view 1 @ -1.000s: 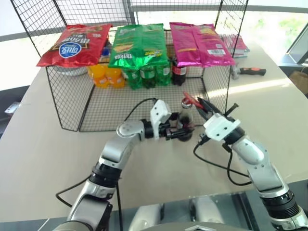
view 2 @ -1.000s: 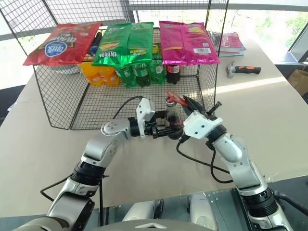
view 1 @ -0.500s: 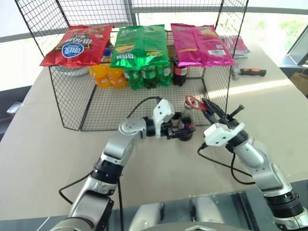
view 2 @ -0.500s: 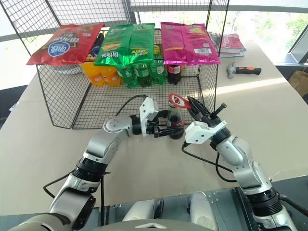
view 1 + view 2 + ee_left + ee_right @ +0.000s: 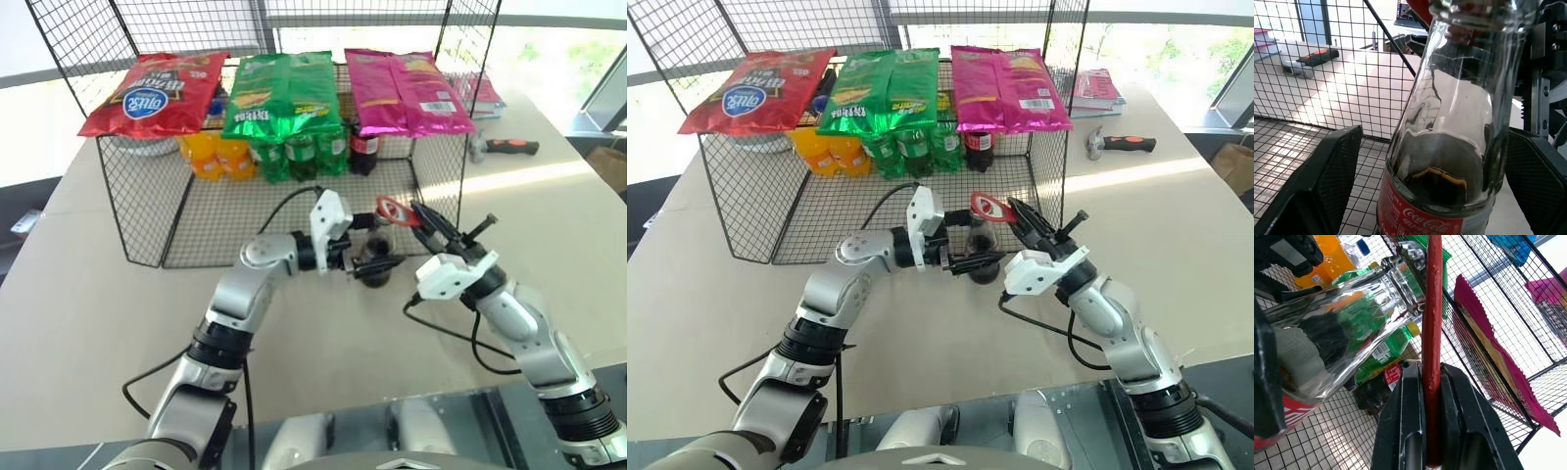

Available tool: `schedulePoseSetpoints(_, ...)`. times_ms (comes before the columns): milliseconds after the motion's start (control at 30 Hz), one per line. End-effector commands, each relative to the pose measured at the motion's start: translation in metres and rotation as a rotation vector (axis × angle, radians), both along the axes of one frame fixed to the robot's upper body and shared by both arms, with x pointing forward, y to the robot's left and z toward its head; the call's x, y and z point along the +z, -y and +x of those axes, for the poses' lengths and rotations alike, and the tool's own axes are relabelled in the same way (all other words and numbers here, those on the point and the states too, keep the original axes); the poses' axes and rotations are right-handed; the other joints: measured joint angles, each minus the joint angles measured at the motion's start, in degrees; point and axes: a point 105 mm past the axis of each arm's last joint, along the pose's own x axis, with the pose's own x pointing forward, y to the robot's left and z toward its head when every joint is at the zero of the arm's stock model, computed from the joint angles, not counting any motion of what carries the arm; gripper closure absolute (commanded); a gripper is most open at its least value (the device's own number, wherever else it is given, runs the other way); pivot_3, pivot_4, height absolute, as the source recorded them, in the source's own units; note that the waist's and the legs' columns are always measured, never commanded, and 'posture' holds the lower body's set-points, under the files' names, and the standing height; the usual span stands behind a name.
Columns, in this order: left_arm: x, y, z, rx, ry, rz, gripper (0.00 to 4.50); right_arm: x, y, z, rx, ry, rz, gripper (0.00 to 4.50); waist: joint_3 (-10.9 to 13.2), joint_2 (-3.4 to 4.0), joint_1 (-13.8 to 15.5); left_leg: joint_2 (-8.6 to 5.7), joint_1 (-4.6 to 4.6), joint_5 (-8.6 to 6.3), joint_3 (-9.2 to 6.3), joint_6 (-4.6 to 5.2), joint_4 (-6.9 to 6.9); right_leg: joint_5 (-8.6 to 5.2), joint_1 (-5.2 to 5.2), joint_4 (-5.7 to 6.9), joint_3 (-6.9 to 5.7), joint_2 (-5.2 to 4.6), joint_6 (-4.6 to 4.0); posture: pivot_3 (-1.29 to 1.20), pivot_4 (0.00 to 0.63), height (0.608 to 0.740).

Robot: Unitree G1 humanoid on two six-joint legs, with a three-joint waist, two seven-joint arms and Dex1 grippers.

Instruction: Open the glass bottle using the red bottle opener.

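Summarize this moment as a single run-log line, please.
left end effector: around glass bottle, pads apart | right end effector: shut on red bottle opener | opener ring beside bottle top | cap: cannot tell

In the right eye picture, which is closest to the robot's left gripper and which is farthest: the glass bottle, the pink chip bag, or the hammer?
1. The glass bottle: right between the left gripper's fingers.
2. The pink chip bag: farther back, on top of the wire rack.
3. The hammer: farthest, on the table out to the right, past the rack.
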Motion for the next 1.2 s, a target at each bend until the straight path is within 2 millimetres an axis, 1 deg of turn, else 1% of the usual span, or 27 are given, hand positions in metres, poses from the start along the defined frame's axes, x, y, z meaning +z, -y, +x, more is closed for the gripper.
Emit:
schedulePoseSetpoints(33,0.014,0.002,-0.005,-0.021,0.046,-0.035,1.78,-0.015,0.003,0.003,-0.011,-0.061,-0.056,4.5,0.0,0.01,0.0,0.0,0.0,0.0,0.0,0.0,0.0,0.0,0.0,0.0,0.0,0.0,0.0,0.0,0.15,0.74)
schedulePoseSetpoints(67,0.013,0.003,-0.006,-0.025,0.044,-0.036,2.15,-0.015,0.003,0.003,-0.01,-0.059,-0.059,4.5,-0.02,0.01,0.0,0.0,0.0,0.0,0.0,0.0,0.0,0.0,0.0,0.0,0.0,0.0,0.0,0.0,0.15,0.74)
schedulePoseSetpoints(233,0.009,0.008,-0.007,-0.035,0.03,-0.023,2.14,-0.012,0.001,0.002,0.008,-0.046,-0.069,4.5,-0.02,0.01,0.07,0.0,-0.01,0.0,0.0,0.0,0.0,0.0,0.0,-0.01,0.0,0.0,0.0,0.0,0.15,0.74)
schedulePoseSetpoints(400,0.007,0.01,-0.008,-0.04,0.026,-0.016,2.14,-0.004,-0.005,-0.004,0.063,-0.046,0.004,4.5,-0.03,0.01,0.13,0.0,-0.01,0.0,-0.01,0.0,-0.01,0.0,0.0,-0.02,-0.01,0.0,0.0,0.0,0.15,0.74)
schedulePoseSetpoints(533,0.006,0.011,-0.009,-0.046,0.027,-0.009,2.14,-0.014,-0.012,-0.006,0.076,-0.069,-0.006,4.5,-0.03,0.01,0.14,-0.01,-0.02,0.0,-0.01,0.0,-0.01,0.0,0.0,-0.03,-0.01,-0.01,0.0,0.0,0.15,0.74)
schedulePoseSetpoints(633,0.004,0.011,-0.01,-0.052,0.025,0.001,2.14,-0.025,-0.016,-0.002,0.062,-0.076,-0.038,4.5,-0.07,0.02,0.12,-0.01,0.0,0.0,0.0,0.0,-0.01,0.0,0.0,-0.03,-0.01,0.0,0.0,0.0,0.15,0.74)
schedulePoseSetpoints(767,0.003,0.013,-0.011,-0.063,0.017,0.009,2.14,-0.026,-0.012,0.005,0.007,-0.035,-0.096,4.5,-0.18,0.04,0.12,-0.01,0.05,0.0,0.0,0.0,0.0,0.0,0.01,-0.01,0.0,0.05,0.0,0.0,0.15,0.74)
schedulePoseSetpoints(867,0.001,0.014,-0.014,-0.083,0.001,0.023,2.14,-0.018,-0.005,0.004,0.003,0.028,-0.184,4.5,-0.28,0.06,0.13,-0.01,0.06,0.0,0.0,0.0,0.0,0.0,0.02,0.02,0.0,0.08,0.0,0.0,0.15,0.74)
schedulePoseSetpoints(1033,-0.001,0.013,-0.015,-0.093,-0.018,0.033,2.14,0.011,0.013,0.006,-0.003,0.095,-0.311,4.5,-0.3,0.06,0.11,-0.03,0.04,0.0,0.01,0.0,-0.01,0.0,0.02,0.0,0.0,0.08,0.0,0.0,0.15,0.74)
schedulePoseSetpoints(1200,-0.003,0.014,-0.017,-0.109,-0.031,0.041,2.14,0.027,0.017,0.005,0.045,0.108,-0.423,4.5,-0.29,0.06,0.1,-0.01,0.02,0.0,0.02,0.0,-0.08,0.0,0.04,-0.09,0.01,0.04,0.0,0.0,0.15,0.74)
